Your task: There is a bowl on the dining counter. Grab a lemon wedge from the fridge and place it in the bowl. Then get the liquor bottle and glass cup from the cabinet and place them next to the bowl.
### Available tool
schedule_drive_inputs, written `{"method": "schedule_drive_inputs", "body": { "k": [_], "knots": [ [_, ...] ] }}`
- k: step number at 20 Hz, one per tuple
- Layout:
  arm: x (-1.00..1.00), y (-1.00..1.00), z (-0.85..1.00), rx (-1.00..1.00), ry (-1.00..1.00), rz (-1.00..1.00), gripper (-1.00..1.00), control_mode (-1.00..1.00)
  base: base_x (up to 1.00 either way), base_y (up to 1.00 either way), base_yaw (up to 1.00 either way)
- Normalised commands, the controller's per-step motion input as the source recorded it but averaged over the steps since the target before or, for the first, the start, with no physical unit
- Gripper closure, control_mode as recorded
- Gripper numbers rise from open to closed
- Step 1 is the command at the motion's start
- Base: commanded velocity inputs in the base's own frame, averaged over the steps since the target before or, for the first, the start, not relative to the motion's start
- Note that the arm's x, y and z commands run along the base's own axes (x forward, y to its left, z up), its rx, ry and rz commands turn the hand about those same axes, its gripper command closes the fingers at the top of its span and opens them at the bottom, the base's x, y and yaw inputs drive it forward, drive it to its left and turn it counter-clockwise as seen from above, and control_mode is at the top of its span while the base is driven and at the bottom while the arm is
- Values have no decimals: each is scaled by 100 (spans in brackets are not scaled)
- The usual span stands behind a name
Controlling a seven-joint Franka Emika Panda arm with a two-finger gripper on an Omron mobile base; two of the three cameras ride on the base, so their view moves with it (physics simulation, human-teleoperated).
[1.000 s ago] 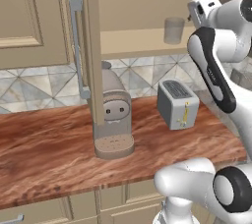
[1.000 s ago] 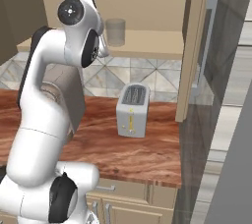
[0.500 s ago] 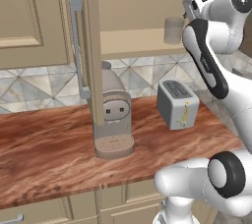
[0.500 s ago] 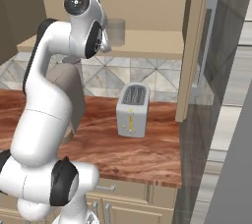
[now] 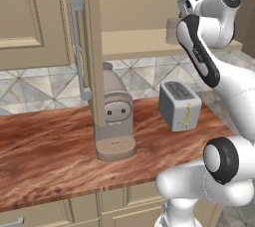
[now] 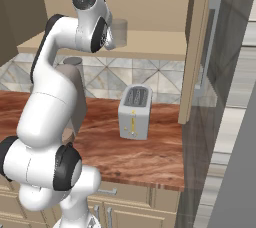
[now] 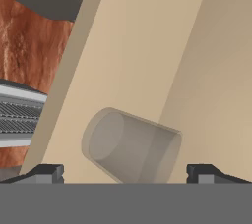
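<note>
**Arm reaching into open cabinet toward glass**

The white arm is bending high over the counter (image 5: 50,141), its hand pointing into the cabinet (image 6: 150,47). The gripper (image 7: 125,173) is holding its fingers (image 7: 47,173) spread wide. The glass (image 7: 130,147) is standing on the cabinet shelf, between the two fingertips and just beyond them, not gripped.

a kitchen: wood counter (image 5: 45,141), toaster (image 5: 180,104), cabinets (image 5: 30,17) (tiled backsplash).
</note>
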Motion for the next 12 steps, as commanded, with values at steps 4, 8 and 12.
{"method": "schedule_drive_inputs", "body": {
  "k": [4, 8, 12],
  "knots": [
    [22, 0, -5, 0, 3, 0, -100, -100, 0, 0, 0],
    [19, 0, -5, 0, 2, 0, -100, -100, 0, 0, 0],
    [20, 0, -9, 0, 2, 0, -100, -100, 0, 0, 0]
  ]
}}
